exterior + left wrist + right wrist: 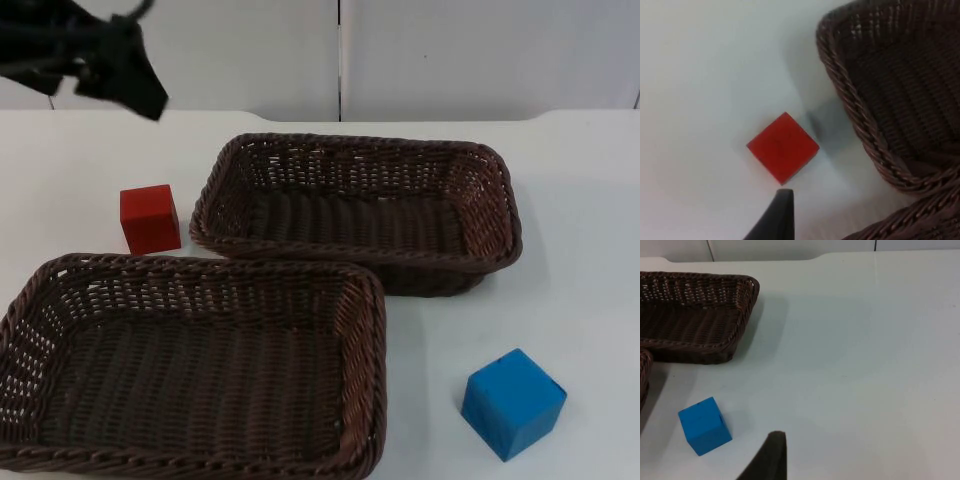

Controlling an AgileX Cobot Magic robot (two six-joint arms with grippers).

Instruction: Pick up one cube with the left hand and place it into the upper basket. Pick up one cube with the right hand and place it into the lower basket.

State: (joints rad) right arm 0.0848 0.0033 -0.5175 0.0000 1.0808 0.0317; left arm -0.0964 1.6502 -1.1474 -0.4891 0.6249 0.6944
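A red cube (150, 218) rests on the white table to the left of the upper basket (505, 215), a dark brown wicker tray with nothing in it. The lower basket (370, 330) is the same kind, also holding nothing, and touches the upper one. A blue cube (513, 402) sits at the front right. My left gripper (125, 75) hangs above the table behind the red cube (783, 147), which lies just ahead of it in the left wrist view. My right gripper (771, 455) hovers over the table to the right of the blue cube (704, 425).
The grey partition wall (340, 50) closes off the table at the back. Bare white table top (580, 180) stretches to the right of the upper basket (740, 295).
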